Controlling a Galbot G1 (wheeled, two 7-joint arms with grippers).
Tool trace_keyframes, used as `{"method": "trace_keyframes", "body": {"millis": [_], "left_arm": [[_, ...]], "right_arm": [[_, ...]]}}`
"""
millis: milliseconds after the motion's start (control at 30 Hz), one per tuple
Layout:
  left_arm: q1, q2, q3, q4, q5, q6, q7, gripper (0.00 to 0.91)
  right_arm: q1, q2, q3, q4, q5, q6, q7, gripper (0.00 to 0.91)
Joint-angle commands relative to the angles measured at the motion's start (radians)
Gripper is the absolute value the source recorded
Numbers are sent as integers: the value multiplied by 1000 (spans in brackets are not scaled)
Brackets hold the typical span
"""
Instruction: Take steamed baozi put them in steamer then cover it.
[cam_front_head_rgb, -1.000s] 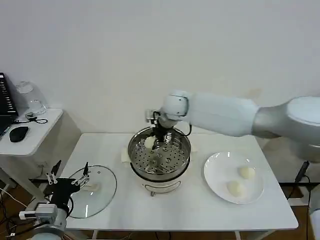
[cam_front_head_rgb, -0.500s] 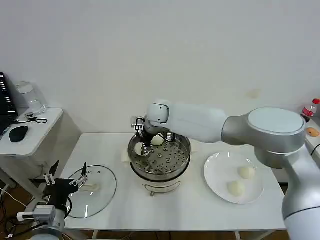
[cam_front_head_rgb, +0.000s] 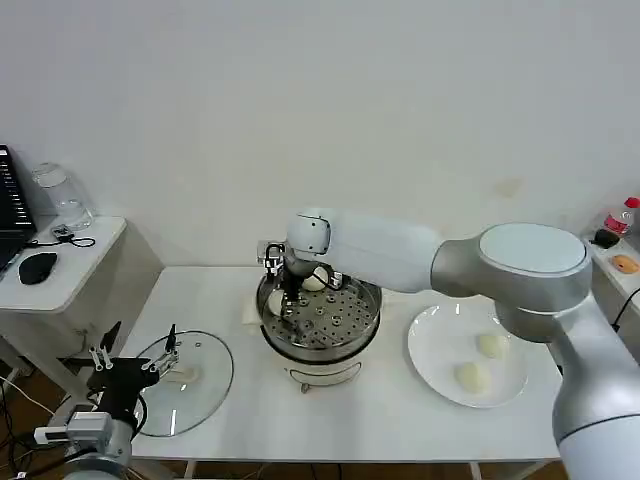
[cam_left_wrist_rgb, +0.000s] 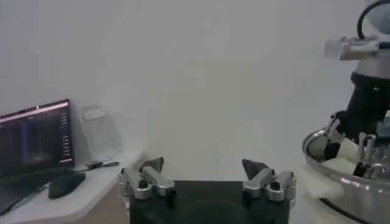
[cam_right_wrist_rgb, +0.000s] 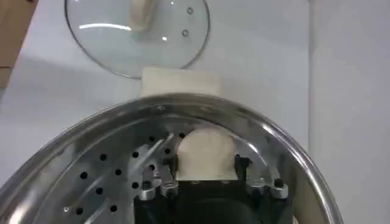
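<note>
The steamer (cam_front_head_rgb: 372, 303) stands at mid-table, its shiny rim (cam_right_wrist_rgb: 275, 141) curving round a perforated tray. My right gripper (cam_front_head_rgb: 281, 292) (cam_right_wrist_rgb: 204, 163) is down inside its left side, open around one baozi (cam_right_wrist_rgb: 206, 149) (cam_left_wrist_rgb: 342, 150) that rests low against the tray. A second baozi (cam_front_head_rgb: 316, 281) lies at the steamer's back. Two more baozi (cam_front_head_rgb: 492, 345) (cam_front_head_rgb: 470, 376) sit on the white plate (cam_front_head_rgb: 430, 345) to the right. The glass cover (cam_front_head_rgb: 195, 385) (cam_right_wrist_rgb: 103, 36) lies flat on the table at the left. My left gripper (cam_front_head_rgb: 132, 366) (cam_left_wrist_rgb: 202, 167) hovers open at the cover's near-left edge.
A cream handle sticks out at the steamer's left. A side table (cam_front_head_rgb: 60, 280) at far left carries a mouse, a glass jar and a laptop. A bottle (cam_front_head_rgb: 620, 218) stands at far right. Bare tabletop lies in front of the steamer.
My right gripper has shifted a little, sunk lower and opened around its baozi. The baozi at the back has come into sight. The left arm has stayed put.
</note>
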Motion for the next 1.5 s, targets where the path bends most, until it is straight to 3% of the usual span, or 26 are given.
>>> {"method": "trace_keyframes", "body": {"millis": [33, 233, 433, 667, 800, 833, 1000, 1167, 1300, 1500], "left_arm": [[-6, 4, 5, 5, -1, 3, 1, 907], [-11, 15, 15, 4, -2, 7, 1, 907], [-9, 30, 18, 5, -19, 14, 4, 907], [-9, 40, 38, 4, -24, 21, 6, 907], [-4, 36, 55, 9, -9, 19, 9, 907], [-1, 34, 60, 11, -4, 17, 9, 907], [3, 28, 71, 16, 10, 14, 11, 907], [7, 23, 77, 26, 22, 11, 10, 907], [11, 21, 76, 30, 29, 10, 10, 907], [10, 13, 76, 37, 33, 11, 10, 907]], "right_arm": [[128, -119, -9, 143, 19, -5, 4, 907], [273, -332, -45, 376, 42, -1, 21, 907], [395, -601, -130, 599, -47, 22, -10, 907], [373, -929, -192, 705, -318, 154, -107, 907], [231, -1050, -81, 722, -437, 211, -135, 907], [143, -1094, -1, 722, -488, 235, -146, 907], [-118, -1200, 225, 716, -584, 280, -189, 907], [-454, -1232, 484, 685, -690, 317, -199, 907], [-503, -1204, 485, 653, -735, 328, -201, 907], [-510, -1144, 463, 613, -727, 325, -201, 907]]}}
